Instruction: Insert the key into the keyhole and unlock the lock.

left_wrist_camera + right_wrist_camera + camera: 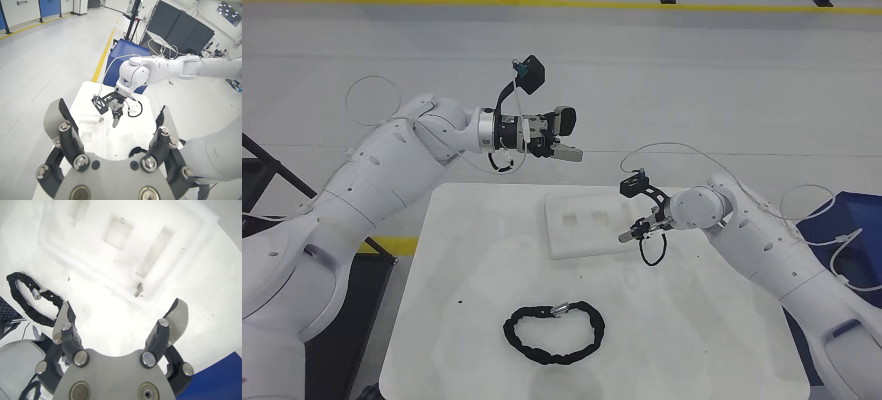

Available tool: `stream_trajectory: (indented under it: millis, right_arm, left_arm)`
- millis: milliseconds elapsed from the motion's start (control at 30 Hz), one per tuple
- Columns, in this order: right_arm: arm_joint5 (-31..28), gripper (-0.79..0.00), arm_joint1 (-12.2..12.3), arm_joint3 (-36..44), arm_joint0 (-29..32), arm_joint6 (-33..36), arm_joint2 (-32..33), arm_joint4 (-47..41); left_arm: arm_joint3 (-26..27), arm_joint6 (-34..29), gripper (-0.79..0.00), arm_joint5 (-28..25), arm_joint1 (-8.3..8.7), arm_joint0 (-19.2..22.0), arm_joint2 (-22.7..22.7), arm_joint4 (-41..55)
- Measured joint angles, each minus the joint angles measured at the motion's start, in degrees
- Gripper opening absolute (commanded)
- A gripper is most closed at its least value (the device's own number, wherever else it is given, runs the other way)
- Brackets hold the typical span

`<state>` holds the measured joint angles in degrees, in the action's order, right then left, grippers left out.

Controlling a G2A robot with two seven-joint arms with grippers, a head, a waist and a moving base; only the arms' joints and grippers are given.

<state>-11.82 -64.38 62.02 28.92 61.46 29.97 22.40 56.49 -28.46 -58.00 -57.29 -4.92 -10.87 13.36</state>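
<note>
A small silver key [139,290] lies on the near rim of the white foam tray [62,251], beside a long recess. My right gripper [122,306] hangs open just above and short of the key, nothing between its fingers. The black fabric-covered chain lock [554,332] lies looped on the table's front half, its silver cylinder [36,294] with the keyhole facing out. My left gripper [572,137] is open and empty, held high past the table's far edge. From the left wrist view, the key [101,119] sits next to the right gripper [115,121].
The white table [692,330] carries the foam tray [587,225] at its far middle, with several empty recesses. A blue cart [126,56] stands beyond the table on the right arm's side. A black cable loop [652,250] hangs from the right wrist.
</note>
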Motion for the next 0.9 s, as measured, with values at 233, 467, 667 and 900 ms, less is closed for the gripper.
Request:
stream_trajectory:
  millis: [233,467,667,900]
  right_arm:
    - [0.0,0.0,0.0,0.0,0.0,0.0,0.0,0.0]
    - [2.5,0.0,-0.4,-2.3,1.6,-3.9,1.1,-2.4]
    - [2.7,0.0,-2.4,-6.0,1.5,-4.8,-0.7,-2.1]
    - [1.4,-0.031,-4.4,-9.7,0.7,-4.3,-1.6,-2.0]
  left_arm:
    - [0.0,0.0,0.0,0.0,0.0,0.0,0.0,0.0]
    - [0.0,0.0,0.0,0.0,0.0,0.0,0.0,0.0]
    - [0.0,0.0,0.0,0.0,0.0,0.0,0.0,0.0]
    - [0.0,0.0,0.0,0.0,0.0,0.0,0.0,0.0]
